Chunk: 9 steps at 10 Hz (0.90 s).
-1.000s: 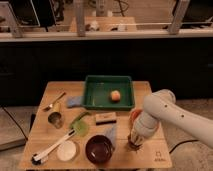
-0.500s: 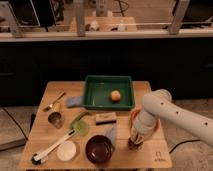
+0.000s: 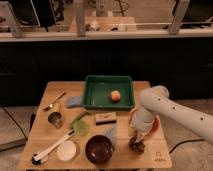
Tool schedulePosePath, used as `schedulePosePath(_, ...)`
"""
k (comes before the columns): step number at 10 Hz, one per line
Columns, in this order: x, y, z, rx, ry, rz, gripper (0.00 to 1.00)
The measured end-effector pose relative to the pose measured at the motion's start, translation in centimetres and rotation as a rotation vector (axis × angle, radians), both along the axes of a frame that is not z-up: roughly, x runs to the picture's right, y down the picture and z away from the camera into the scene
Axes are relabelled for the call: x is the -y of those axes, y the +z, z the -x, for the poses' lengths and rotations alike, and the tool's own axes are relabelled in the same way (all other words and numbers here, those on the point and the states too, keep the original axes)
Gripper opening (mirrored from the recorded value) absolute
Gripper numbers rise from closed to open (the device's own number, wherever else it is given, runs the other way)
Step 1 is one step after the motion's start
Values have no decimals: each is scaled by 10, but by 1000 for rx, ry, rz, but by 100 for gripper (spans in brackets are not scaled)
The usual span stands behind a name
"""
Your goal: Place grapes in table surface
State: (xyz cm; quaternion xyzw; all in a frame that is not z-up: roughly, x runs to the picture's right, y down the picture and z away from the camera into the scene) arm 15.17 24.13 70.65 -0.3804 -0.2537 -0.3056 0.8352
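Camera view: low right of the frame, the pincer (image 3: 136, 141) points straight down, pinching the grapes (image 3: 136, 146) so they meet the bench (image 3: 150, 159) gently, on open wood beside the dark bowl (image 3: 99, 149), well below the green tray (image 3: 108, 93).

My gripper (image 3: 136, 140) hangs low over the table surface (image 3: 150, 157), the dark grapes (image 3: 136, 146) at my fingertips. Left of my fingers sits a dark bowl (image 3: 99, 149); farther left, a white brush (image 3: 52, 148). Beyond my fingers lies a green tray (image 3: 107, 103).
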Motion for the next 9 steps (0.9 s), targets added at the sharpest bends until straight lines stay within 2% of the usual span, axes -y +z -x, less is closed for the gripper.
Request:
schedulePosePath(4,17,0,12,-33,13,-29,80)
schedulePosePath(9,52,21,29,-119,44,-65,80)
